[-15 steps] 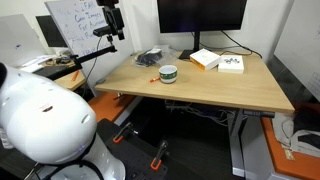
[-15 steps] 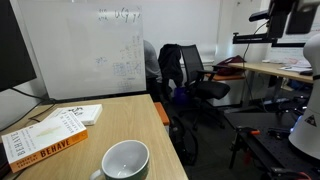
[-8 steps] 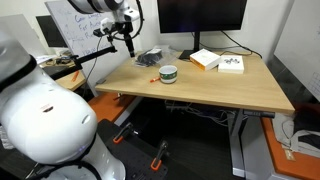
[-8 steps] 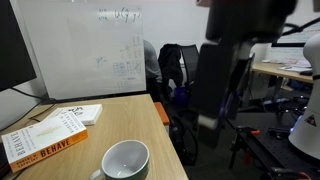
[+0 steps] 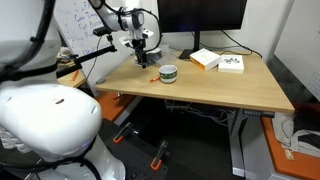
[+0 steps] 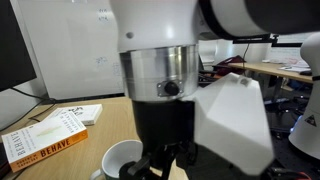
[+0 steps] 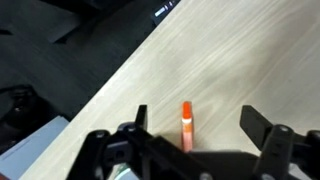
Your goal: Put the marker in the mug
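Note:
An orange marker (image 7: 186, 126) lies flat on the wooden desk (image 7: 240, 60), seen in the wrist view between my gripper's two fingers (image 7: 202, 126). The fingers are spread wide, above it, and hold nothing. In an exterior view my gripper (image 5: 141, 55) hangs over the desk's left part, just left of the white mug with a green band (image 5: 168, 73); the marker (image 5: 150, 79) is a small orange spot just left of the mug. In an exterior view my arm fills the frame and hides part of the mug (image 6: 115, 160).
Two books (image 5: 205, 58) (image 5: 232, 64) lie at the desk's back near a monitor (image 5: 200, 20). A dark bundle (image 5: 150, 57) lies behind the mug. A book (image 6: 45, 135) lies beside the mug. A whiteboard and office chairs stand beyond the desk edge.
My arm has swung from beyond the desk's left edge to over the desk and come down near the mug. It now blocks the close exterior view.

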